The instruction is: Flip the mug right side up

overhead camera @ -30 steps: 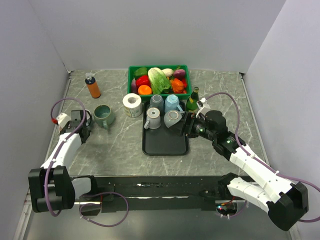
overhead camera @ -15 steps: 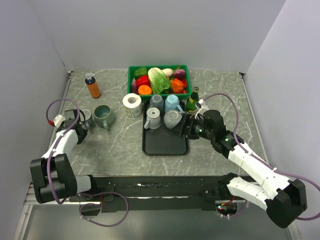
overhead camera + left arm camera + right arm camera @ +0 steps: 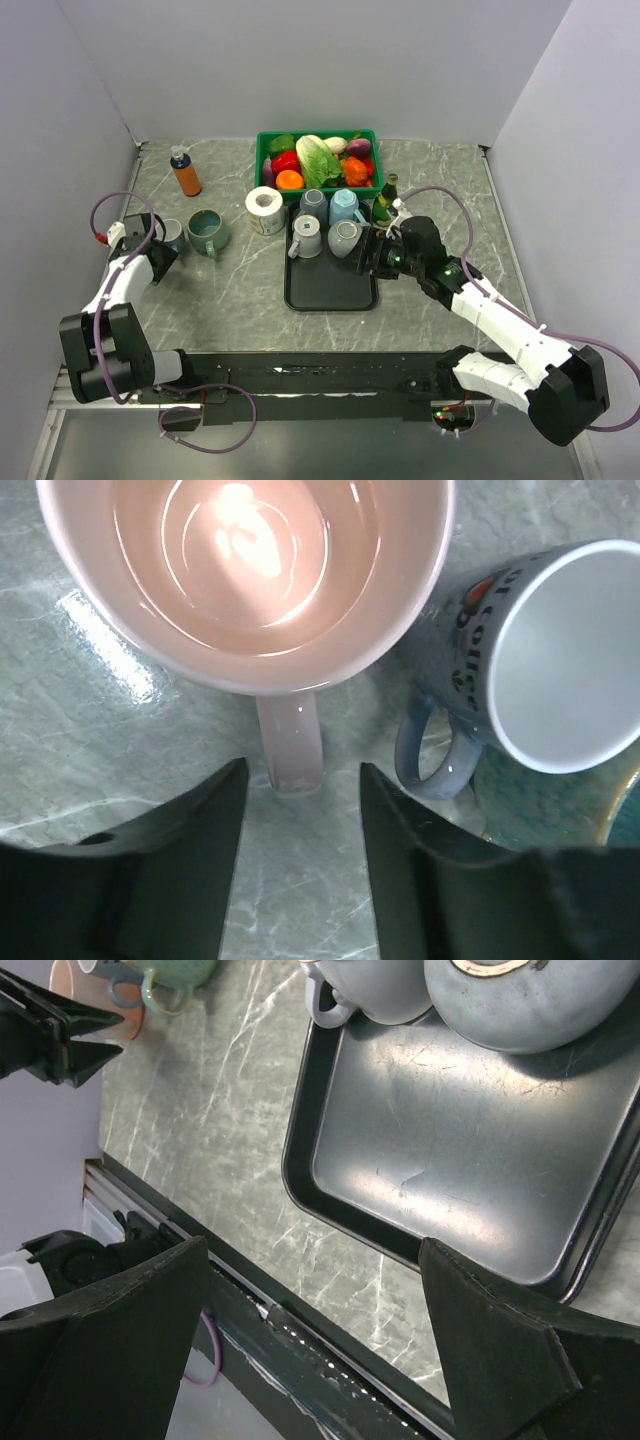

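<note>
Judging the overturned grey mug (image 3: 530,1000) as rigid, slippery and breakable, best pinched across its wall by the wide-spread, empty right gripper (image 3: 312,1260), left gripper (image 3: 302,770) parted, holding nothing.

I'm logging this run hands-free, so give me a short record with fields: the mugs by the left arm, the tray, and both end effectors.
left end effector: open, fingers either side of the pink mug's handle, not gripping
pink mug: upright on the table, empty
blue-grey mug: upright, right beside the pink mug
right end effector: open, holding nothing
black tray: near part bare, mugs at its far end
grey mug: on the tray, base showing
</note>
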Controlling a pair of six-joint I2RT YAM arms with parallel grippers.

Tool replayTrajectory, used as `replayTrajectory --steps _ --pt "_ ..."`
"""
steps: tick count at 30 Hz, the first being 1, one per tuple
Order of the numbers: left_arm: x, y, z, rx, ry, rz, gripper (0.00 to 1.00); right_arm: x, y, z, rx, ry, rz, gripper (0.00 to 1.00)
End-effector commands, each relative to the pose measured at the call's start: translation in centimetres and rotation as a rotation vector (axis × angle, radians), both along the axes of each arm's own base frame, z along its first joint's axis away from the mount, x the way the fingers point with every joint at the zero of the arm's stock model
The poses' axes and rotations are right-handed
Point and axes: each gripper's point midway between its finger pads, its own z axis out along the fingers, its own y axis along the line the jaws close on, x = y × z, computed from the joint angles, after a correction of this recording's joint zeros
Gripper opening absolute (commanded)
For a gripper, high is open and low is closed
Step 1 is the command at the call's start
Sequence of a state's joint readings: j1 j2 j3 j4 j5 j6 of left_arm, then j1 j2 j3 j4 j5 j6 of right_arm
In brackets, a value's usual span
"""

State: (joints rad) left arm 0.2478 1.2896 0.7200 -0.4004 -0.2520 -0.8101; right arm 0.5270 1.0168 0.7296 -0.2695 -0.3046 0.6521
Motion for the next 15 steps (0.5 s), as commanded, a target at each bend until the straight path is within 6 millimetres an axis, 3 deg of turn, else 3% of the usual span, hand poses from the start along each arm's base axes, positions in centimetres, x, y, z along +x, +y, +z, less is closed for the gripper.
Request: replayTrajectory --steps 1,5,9,10,12,15 --pt "1.2 0.0 2.5 0.008 -0.065 -0.021 0.61 1.1 0.1 2.4 0.014 -0.057 -0.005 0.92" --pt "0.3 -0.1 3.0 0.012 -0.064 -0.022 0.77 1.5 -0.4 1.9 -0.030 -0.050 -0.023 0.93" --pt "-0.4 -1.8 4.4 -0.035 -0.107 -0.091 0.89 1.9 -0.9 1.5 -0.071 -0.057 -0.036 0.94" --pt "-0.9 -2.3 5.2 -0.042 -0.117 -0.113 0.95 2.0 -1.0 1.4 -0.079 -0.055 -0.041 0.94" --pt "-1.4 -2.9 6.8 -0.040 -0.139 -0.149 0.99 2.1 -1.2 1.2 -0.095 -0.052 -0.049 0.95" --pt "-2.2 -3.8 10.5 -0.022 -0.218 -0.208 0.96 2.4 -1.3 1.1 -0.105 -0.056 -0.055 0.95"
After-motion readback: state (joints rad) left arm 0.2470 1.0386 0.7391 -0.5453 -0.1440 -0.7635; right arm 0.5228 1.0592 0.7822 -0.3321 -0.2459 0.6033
